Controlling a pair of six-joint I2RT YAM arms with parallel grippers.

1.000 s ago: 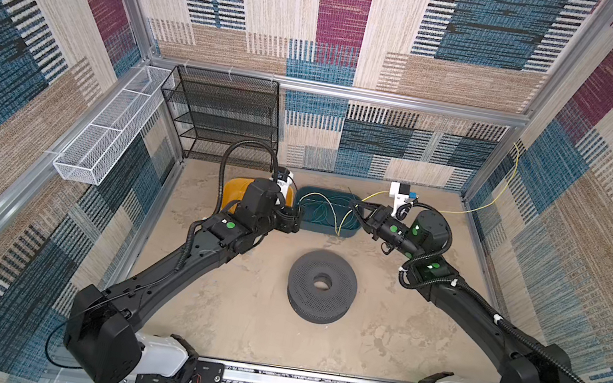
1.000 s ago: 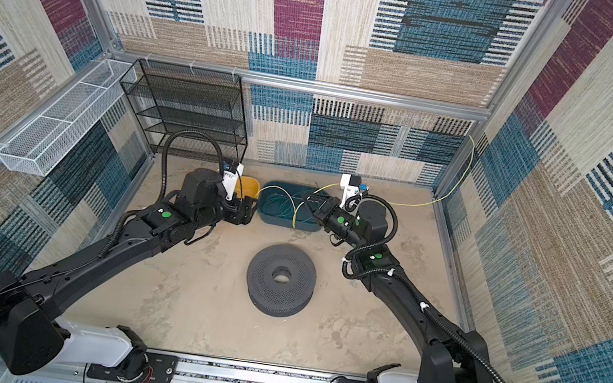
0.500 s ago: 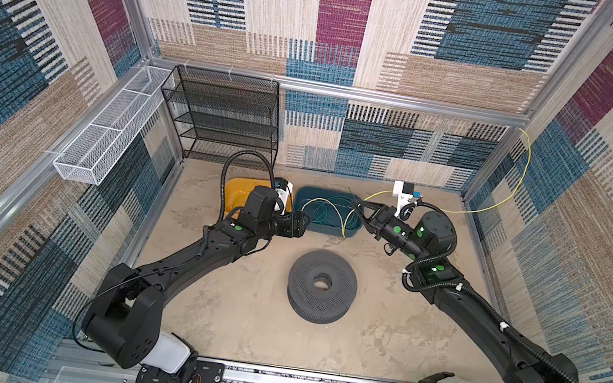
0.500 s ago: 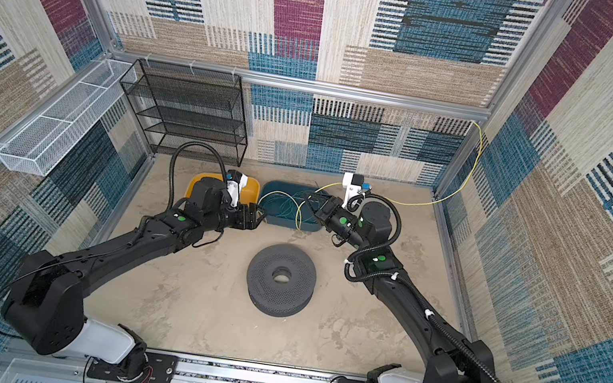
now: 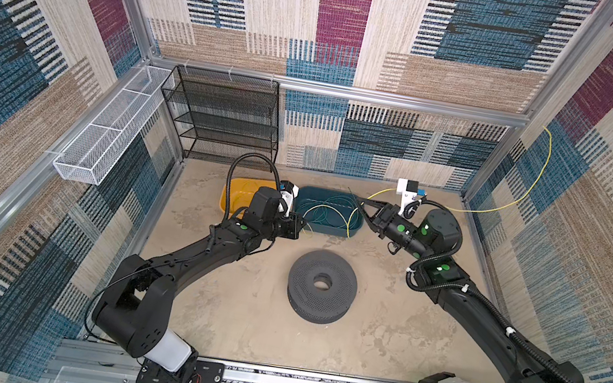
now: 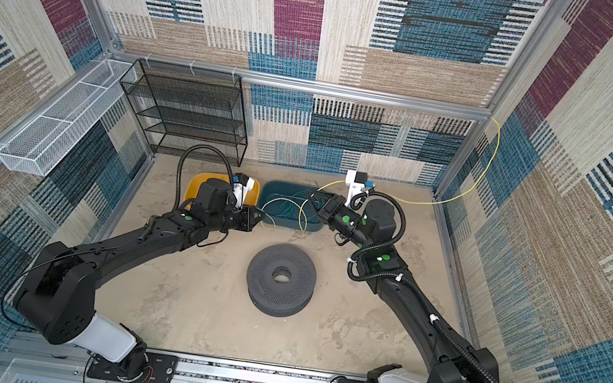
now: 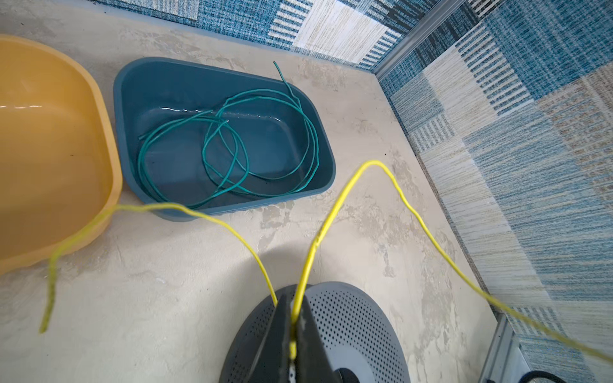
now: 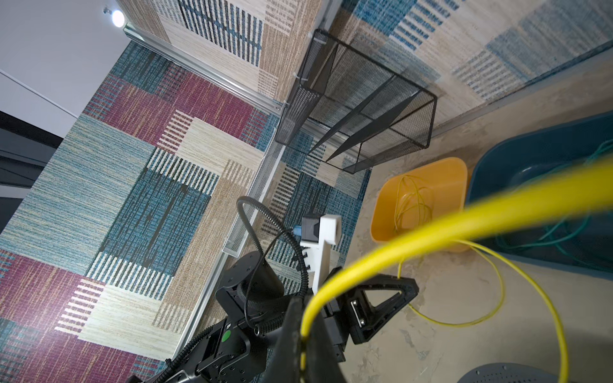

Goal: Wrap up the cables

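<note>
A thin yellow cable (image 7: 335, 212) runs between both grippers. My left gripper (image 5: 301, 225) (image 7: 293, 300) is shut on it, just in front of the teal bin (image 5: 356, 226). One loose end droops toward the yellow bin (image 7: 49, 149). My right gripper (image 5: 357, 202) (image 8: 303, 318) is shut on the same yellow cable (image 8: 431, 232) over the teal bin's right end. From there the cable arcs up the right wall (image 5: 539, 176) (image 6: 488, 164). Several teal-green cables (image 7: 232, 149) lie looped in the teal bin. More yellow cable (image 8: 411, 202) is coiled in the yellow bin (image 8: 421, 185).
A dark grey perforated spool (image 5: 321, 292) (image 6: 280, 283) lies flat mid-table, below the left gripper in the left wrist view. A black mesh shelf (image 5: 225, 115) stands at the back left. A white wire basket (image 5: 108, 130) hangs on the left wall.
My left gripper's jaws have closed on the yellow cable after shifting slightly right in front of the teal bin. The cable's arc on the right wall has risen. The right gripper stays shut.
</note>
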